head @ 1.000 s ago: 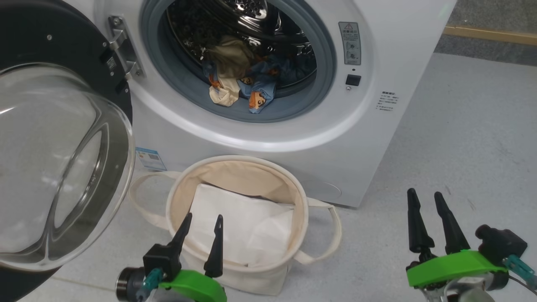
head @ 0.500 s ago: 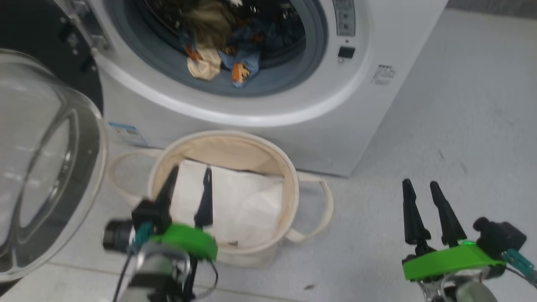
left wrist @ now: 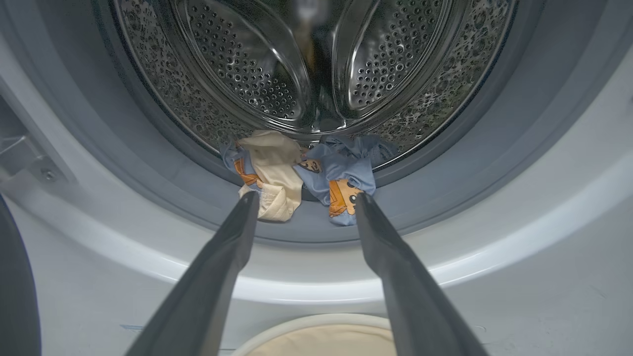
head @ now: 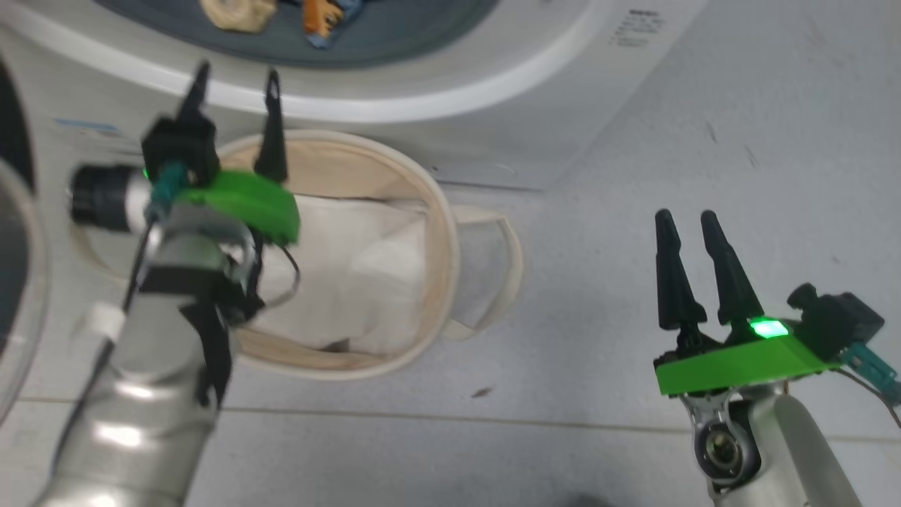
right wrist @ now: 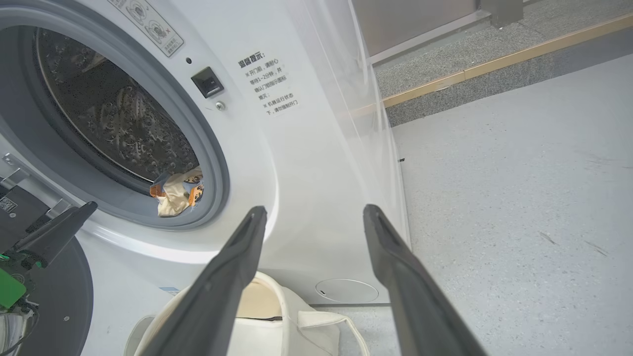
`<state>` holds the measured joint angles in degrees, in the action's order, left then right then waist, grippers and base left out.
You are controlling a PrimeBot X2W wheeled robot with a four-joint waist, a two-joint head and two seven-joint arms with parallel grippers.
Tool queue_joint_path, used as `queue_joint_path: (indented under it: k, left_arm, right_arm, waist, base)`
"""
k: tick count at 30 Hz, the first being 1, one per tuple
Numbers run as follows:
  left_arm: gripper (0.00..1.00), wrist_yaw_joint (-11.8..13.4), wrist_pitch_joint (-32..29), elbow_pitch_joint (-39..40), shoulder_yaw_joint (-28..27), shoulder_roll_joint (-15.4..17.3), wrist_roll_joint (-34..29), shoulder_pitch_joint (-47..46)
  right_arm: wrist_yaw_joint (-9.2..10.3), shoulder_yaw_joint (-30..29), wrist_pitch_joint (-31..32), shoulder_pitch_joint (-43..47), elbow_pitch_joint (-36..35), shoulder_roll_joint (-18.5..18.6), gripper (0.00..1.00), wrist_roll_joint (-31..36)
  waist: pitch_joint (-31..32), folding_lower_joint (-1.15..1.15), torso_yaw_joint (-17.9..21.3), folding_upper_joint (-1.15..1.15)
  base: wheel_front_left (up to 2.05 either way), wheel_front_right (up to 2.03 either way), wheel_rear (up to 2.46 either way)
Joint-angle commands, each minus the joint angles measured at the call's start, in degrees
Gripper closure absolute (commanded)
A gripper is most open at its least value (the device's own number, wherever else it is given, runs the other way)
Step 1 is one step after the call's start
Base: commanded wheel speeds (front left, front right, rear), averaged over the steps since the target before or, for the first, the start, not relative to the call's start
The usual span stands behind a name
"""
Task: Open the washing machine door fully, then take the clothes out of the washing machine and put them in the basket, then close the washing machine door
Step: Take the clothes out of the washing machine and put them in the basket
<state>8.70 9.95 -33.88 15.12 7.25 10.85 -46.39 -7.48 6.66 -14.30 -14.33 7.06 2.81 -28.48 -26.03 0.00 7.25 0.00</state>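
Note:
The washing machine stands with its porthole uncovered, and the washing machine door hangs swung out at the far left. The clothes, light blue with orange prints plus a cream cloth, lie at the drum's front lip. My left gripper is open above the back rim of the basket, pointing at the porthole. In the left wrist view its tips stop just short of the clothes, holding nothing. My right gripper stands open over the floor right of the basket, also without anything in it.
A flat white sheet lies inside the basket. The basket's right loop handle sticks out toward my right gripper. Grey floor stretches to the right of the machine, with a yellow strip farther back.
The head camera has tilted down, so the machine slid up the picture. My left gripper has moved from the basket's near side to its far rim, toward the porthole. The right gripper has barely moved.

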Motion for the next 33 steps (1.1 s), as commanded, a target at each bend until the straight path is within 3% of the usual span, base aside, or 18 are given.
queue_joint_path:
  k: [1, 8, 17, 33]
  left_arm:
    - [0.0, 0.63, -0.85, 0.89, -1.75, 2.24, -1.08, -3.03]
    - [0.0, 3.63, -6.76, -4.46, 0.14, 3.81, -5.49, -14.92]
    - [0.0, 8.57, -15.99, -17.92, 1.81, 6.65, -10.21, -27.54]
    - [0.0, 10.54, -17.75, -30.95, 4.59, 8.38, -12.43, -36.28]
  right_arm:
    - [-0.01, 1.58, -0.7, -0.83, -1.96, 0.07, 0.0, -0.56]
    - [-0.01, 3.69, -0.7, -3.56, -2.12, 0.07, 0.0, -3.09]
    - [-0.01, 4.99, -0.7, -5.81, -2.47, 0.07, 0.0, -5.89]
    - [-0.01, 5.02, -0.7, -7.3, -3.4, 0.07, 0.0, -6.29]
  waist:
    - [-3.2, 0.0, 2.86, 0.0]
    - [-6.79, 0.0, 5.43, 0.0]
    - [-9.79, 0.0, 8.51, 0.0]
    - [-13.91, 0.0, 10.47, 0.0]
  base:
    - [0.0, 0.0, 0.0]
    - [0.0, 0.0, 0.0]
    - [0.0, 0.0, 0.0]
    - [0.0, 0.0, 0.0]
